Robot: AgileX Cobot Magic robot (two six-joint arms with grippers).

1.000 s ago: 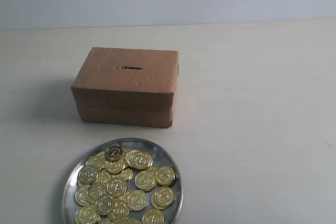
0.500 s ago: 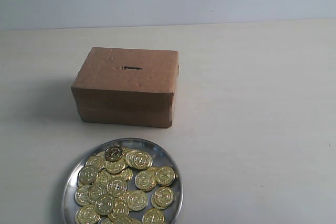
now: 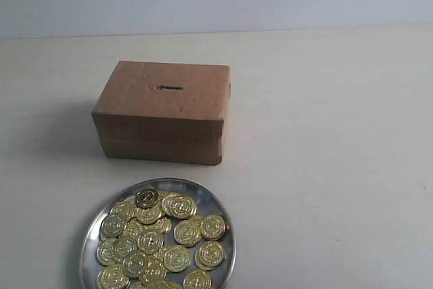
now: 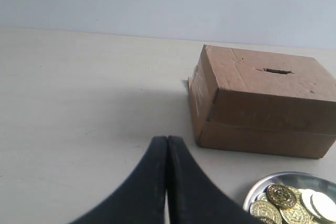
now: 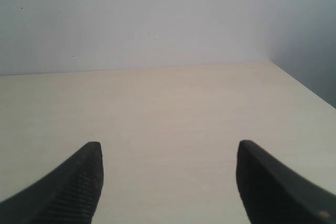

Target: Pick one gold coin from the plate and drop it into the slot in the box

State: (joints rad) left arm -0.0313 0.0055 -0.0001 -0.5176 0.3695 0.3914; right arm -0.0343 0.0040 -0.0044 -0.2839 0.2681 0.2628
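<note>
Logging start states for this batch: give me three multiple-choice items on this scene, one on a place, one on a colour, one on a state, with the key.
1. Where is the slot?
A. on the front face of the box
B. on the top of the box
C. on the table

2. What colour is the plate?
A. blue
B. black
C. silver

3. How is the left gripper set?
A. shut, with nothing in it
B. wide open
C. half open

Key:
1 B: the dark slit sits in the top panel in both the exterior and left wrist views.
2 C: the rim and bare metal shine silver around the gold coins.
3 A: the two black fingers meet with no gap.
</note>
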